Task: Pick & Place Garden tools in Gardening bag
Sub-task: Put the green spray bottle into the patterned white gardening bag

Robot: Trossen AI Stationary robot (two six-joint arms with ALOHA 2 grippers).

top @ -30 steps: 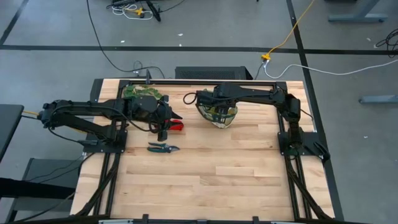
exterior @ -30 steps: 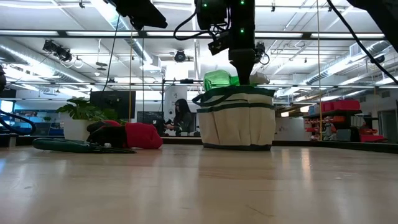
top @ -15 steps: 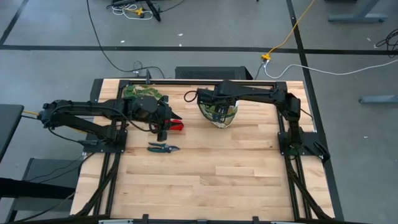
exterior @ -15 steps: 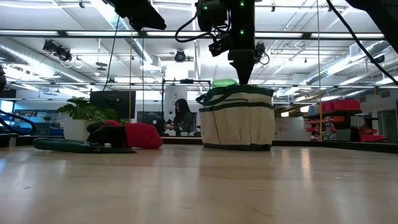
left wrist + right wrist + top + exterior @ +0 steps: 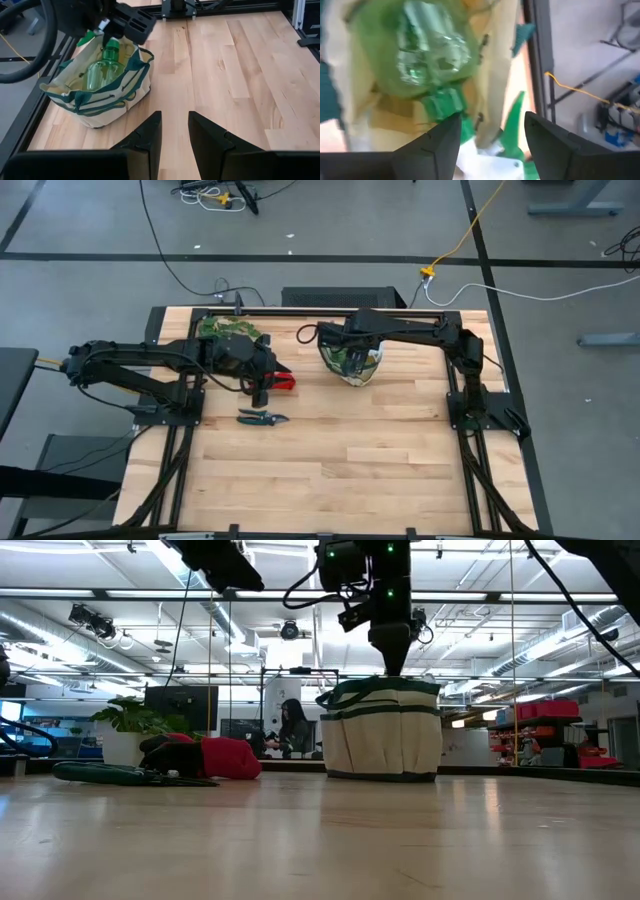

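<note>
Over the bag [image 5: 352, 363] my right claw [image 5: 490, 131] hung spread and empty, the bottle [image 5: 103, 67] lying in the bag right under it, neck toward my fingertips.

No legible text, labels, brands, numbers or signs anywhere in view. Nothing readable in the room background: too small and blurred to make out.
</note>
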